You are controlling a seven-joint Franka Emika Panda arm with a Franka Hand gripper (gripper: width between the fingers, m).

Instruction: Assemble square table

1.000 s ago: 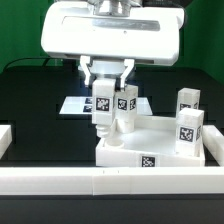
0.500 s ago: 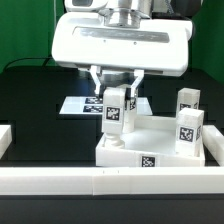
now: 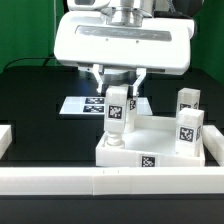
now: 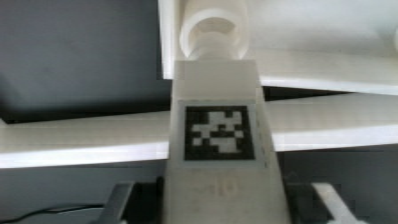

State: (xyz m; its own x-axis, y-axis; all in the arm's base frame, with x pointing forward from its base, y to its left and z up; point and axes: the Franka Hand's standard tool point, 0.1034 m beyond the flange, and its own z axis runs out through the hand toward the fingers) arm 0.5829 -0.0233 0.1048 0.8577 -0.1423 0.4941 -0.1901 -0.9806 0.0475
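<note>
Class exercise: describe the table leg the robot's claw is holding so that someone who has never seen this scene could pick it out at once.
Start at the white square tabletop lying against the long white rail. Near its corner on the exterior view's left, one white leg stands upright under the big white robot head, pinched by the claw. Unlike the free-standing legs on the exterior view's right, it alone is gripped.

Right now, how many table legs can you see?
3. One leg is held upright in the gripper over the tabletop; two more stand at the exterior view's right. A fourth may be hidden behind the held one.
</note>
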